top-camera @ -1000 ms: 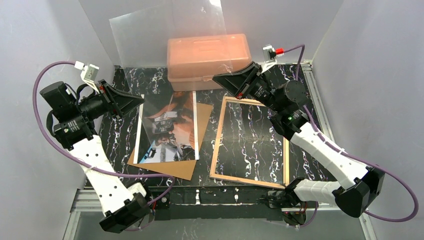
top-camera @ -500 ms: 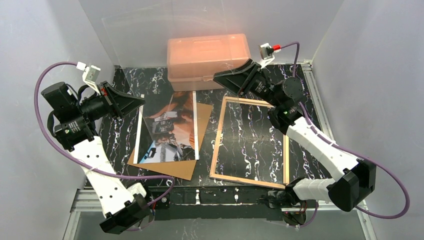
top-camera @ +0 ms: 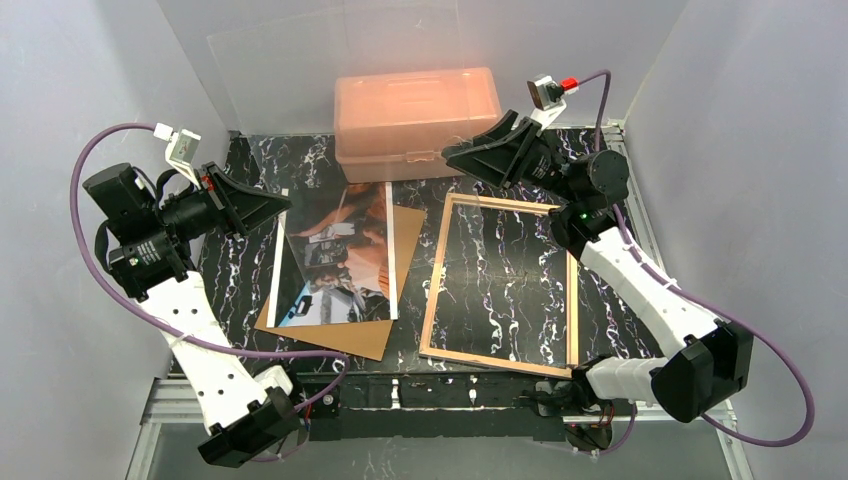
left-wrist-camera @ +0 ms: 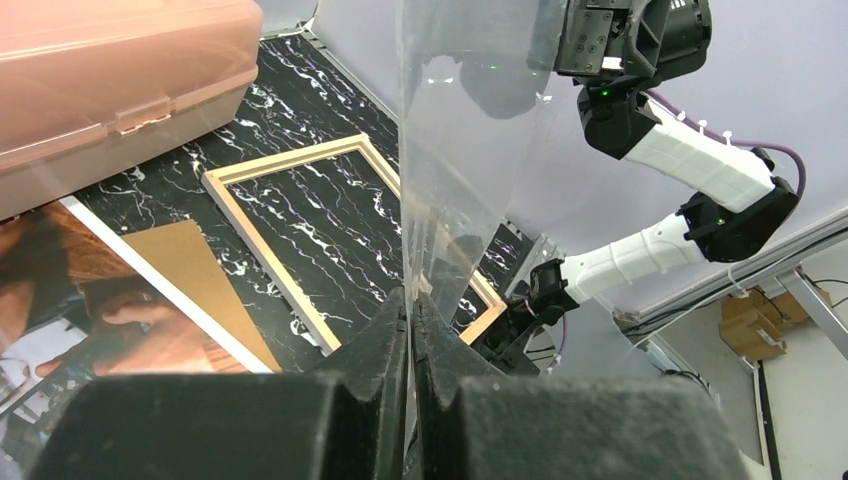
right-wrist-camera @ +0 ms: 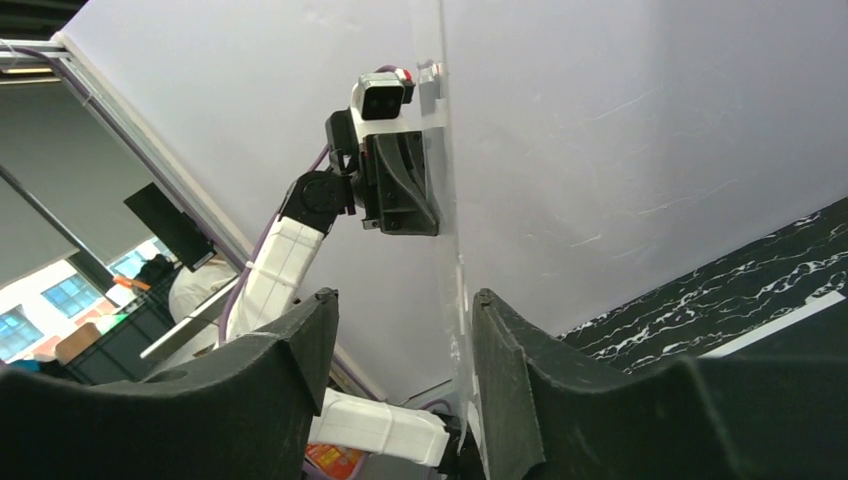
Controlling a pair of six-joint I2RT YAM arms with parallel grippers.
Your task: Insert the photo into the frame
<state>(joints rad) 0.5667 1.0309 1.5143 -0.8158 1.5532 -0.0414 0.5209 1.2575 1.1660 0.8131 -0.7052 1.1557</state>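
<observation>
Fingers (left-wrist-camera: 380,350) of left gripper (left-wrist-camera: 410,320): clamped flat on left edge of clear sheet (left-wrist-camera: 465,150), held upright. Opposite, right gripper (right-wrist-camera: 400,300): spread wide astride sheet's far edge, gripping nothing. Location of photo (top-camera: 335,255): face up on backing board (top-camera: 405,235), left of frame (top-camera: 435,285); frame back-up, unfilled. Likely step: seat sheet in frame first. Keep clamp firm; lower flat, square to rails; avoid flexing; close right gripper on far edge beforehand.
</observation>
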